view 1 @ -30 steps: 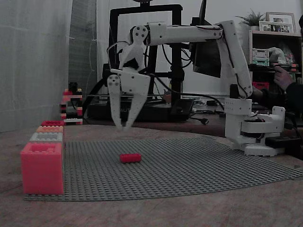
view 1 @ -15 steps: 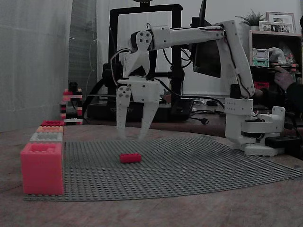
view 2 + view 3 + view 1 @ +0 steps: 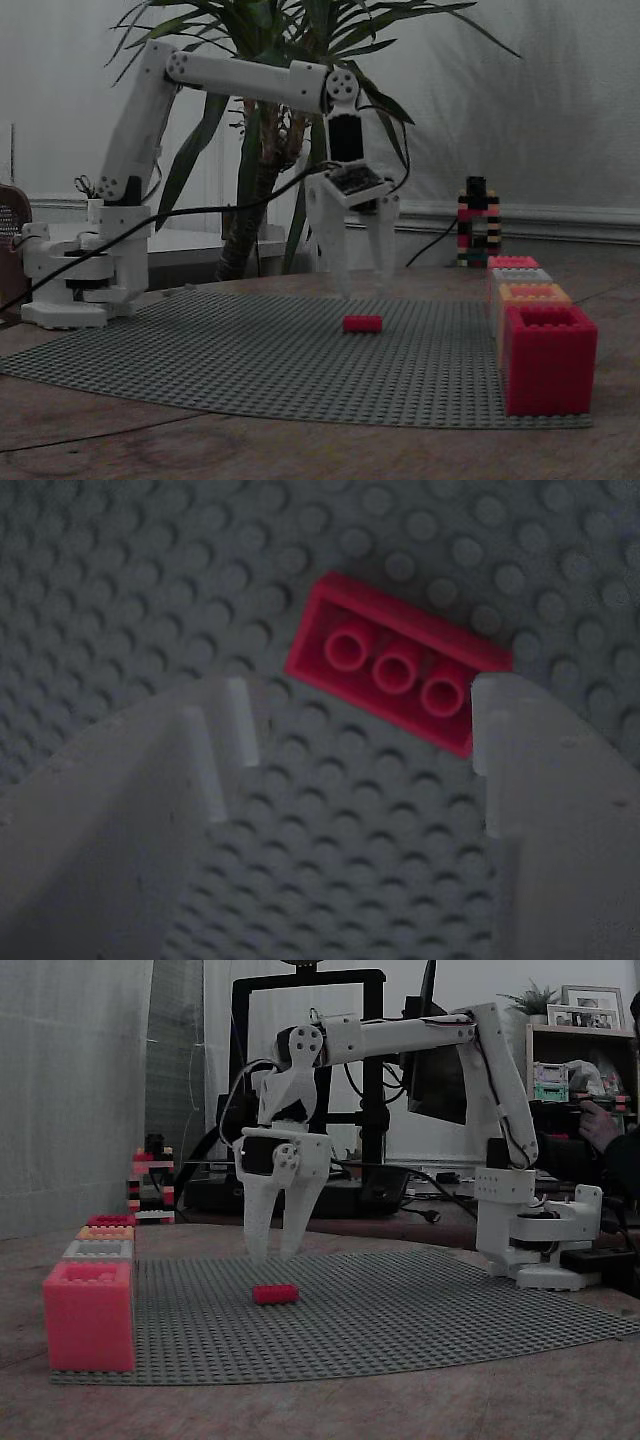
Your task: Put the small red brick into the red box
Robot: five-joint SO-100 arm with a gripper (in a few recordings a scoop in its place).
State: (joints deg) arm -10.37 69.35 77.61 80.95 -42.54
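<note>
The gripper point(image 3: 272, 1251) hung open and empty above the small red brick point(image 3: 275, 1294); the red box point(image 3: 110, 1220) probably sat farthest back.

Smooth plastic small red brick point(image 3: 398, 663) on matt studded grey baseplate point(image 3: 150, 590).

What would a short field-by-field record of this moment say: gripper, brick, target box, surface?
gripper: gripper open, fingertips just above the baseplate, holding nothing
brick: small red brick lies underside up on the studs, apart from both fingers in the wrist view
target: red box at the far end of the row of boxes, brick not in it
surface: grey studded baseplate
</note>
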